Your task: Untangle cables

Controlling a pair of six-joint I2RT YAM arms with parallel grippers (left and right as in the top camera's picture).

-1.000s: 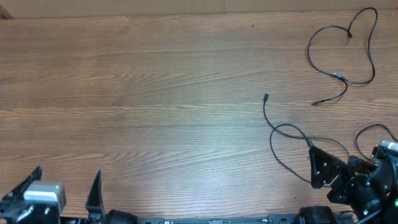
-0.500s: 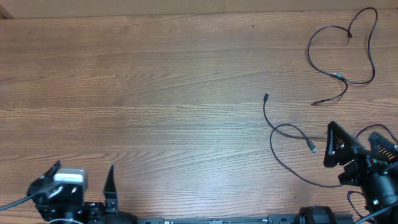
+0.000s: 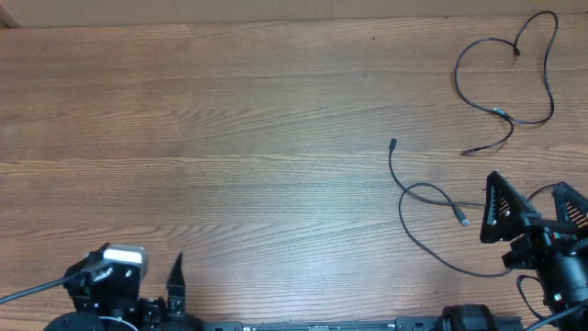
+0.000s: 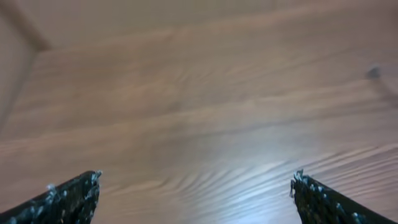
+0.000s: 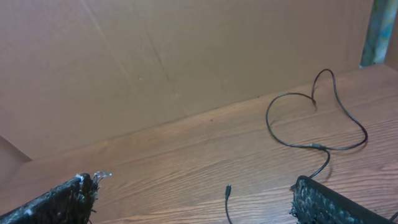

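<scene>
Two thin black cables lie apart on the wooden table. The far cable (image 3: 496, 110) forms a loose loop at the back right and also shows in the right wrist view (image 5: 314, 146). The near cable (image 3: 391, 165) runs from a small plug at mid-right into a loop, then toward the front right; its plug shows in the right wrist view (image 5: 228, 189). My right gripper (image 3: 533, 210) is open and empty, just right of the near cable's loop and its other plug (image 3: 464, 221). My left gripper (image 3: 129, 276) is open and empty at the front left, over bare wood (image 4: 196, 186).
A brown cardboard wall (image 5: 186, 50) stands along the table's far edge. More thin black cable lies on the table at the right edge beside the gripper.
My right gripper has moved right and back, off the near cable's plug end, and now holds still. My left gripper has moved right along the front edge and drawn back.
</scene>
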